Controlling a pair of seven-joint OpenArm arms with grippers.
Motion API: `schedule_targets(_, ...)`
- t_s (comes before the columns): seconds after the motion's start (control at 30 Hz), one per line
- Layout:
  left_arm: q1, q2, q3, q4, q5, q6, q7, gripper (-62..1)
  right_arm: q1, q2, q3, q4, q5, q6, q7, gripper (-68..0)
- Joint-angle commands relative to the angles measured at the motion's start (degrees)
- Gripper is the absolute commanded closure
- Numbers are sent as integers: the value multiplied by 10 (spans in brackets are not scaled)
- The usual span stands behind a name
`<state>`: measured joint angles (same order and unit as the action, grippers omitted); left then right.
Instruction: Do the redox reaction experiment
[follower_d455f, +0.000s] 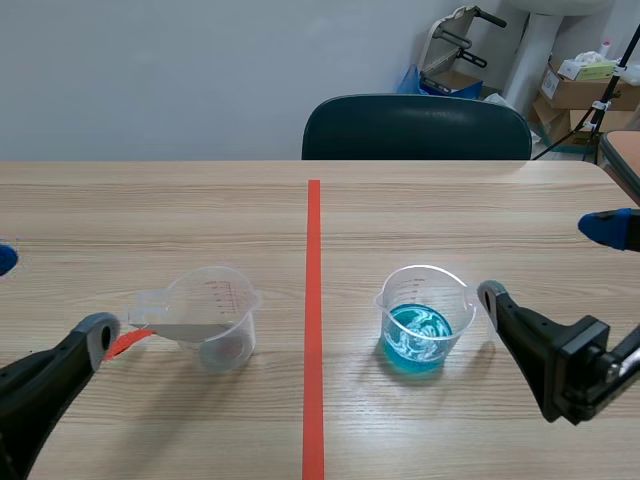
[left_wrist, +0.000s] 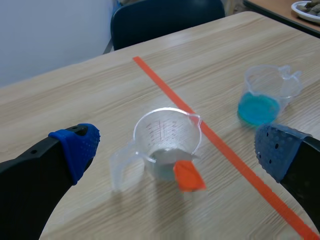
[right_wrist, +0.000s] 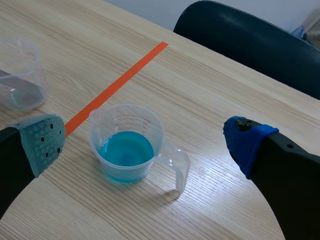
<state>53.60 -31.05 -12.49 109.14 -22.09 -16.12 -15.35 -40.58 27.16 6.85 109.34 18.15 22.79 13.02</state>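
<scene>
Jaws apart both sides; grey strip (follower_d455f: 170, 331) leans out of clear cup (follower_d455f: 215, 295), orange end pointing left toward left jaws. Blue-liquid cup (follower_d455f: 424, 312) sits just left of right jaws.

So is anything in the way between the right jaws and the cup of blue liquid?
Nothing visible is. The cup of blue liquid stands on bare table just ahead of the open right jaws, with its handle on their side. Between it and the other cup lies only the flat tape line.
</scene>
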Motion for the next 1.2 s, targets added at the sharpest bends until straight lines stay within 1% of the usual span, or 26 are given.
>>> schedule_targets(0.0,28,-12,-7,13,-4,2,-18,-623,15,5,-10,10,-12,0,4,-679)
schedule_targets(0.13,91,-24,-25,13,-4,2,-37,-623,42,5,-38,10,-73,3,4,-679)
schedule_targets(0.2,119,-25,-28,13,-4,4,-53,-623,55,5,-51,10,-98,10,4,-679)
schedule_targets(0.37,171,-25,-28,13,-4,5,-108,-623,85,5,-89,10,-141,26,5,-679)
schedule_targets(0.5,190,-24,-30,13,-10,5,-145,-623,115,5,-131,10,-184,28,4,-679)
schedule_targets(0.57,195,-24,-33,13,-23,6,-149,-623,132,5,-155,9,-206,28,4,-679)
schedule_targets(0.8,197,-24,-37,13,-23,5,-149,-623,198,5,-254,0,-282,30,5,-679)
schedule_targets(0.9,197,-25,-37,13,-23,6,-149,-623,231,5,-302,-12,-306,39,4,-679)
schedule_targets(1.0,197,-25,-37,13,-23,6,-149,-623,266,5,-355,-31,-328,41,5,-679)
schedule_targets(1.17,197,-24,-42,13,-23,14,-148,-623,325,4,-433,-62,-332,41,10,-679)
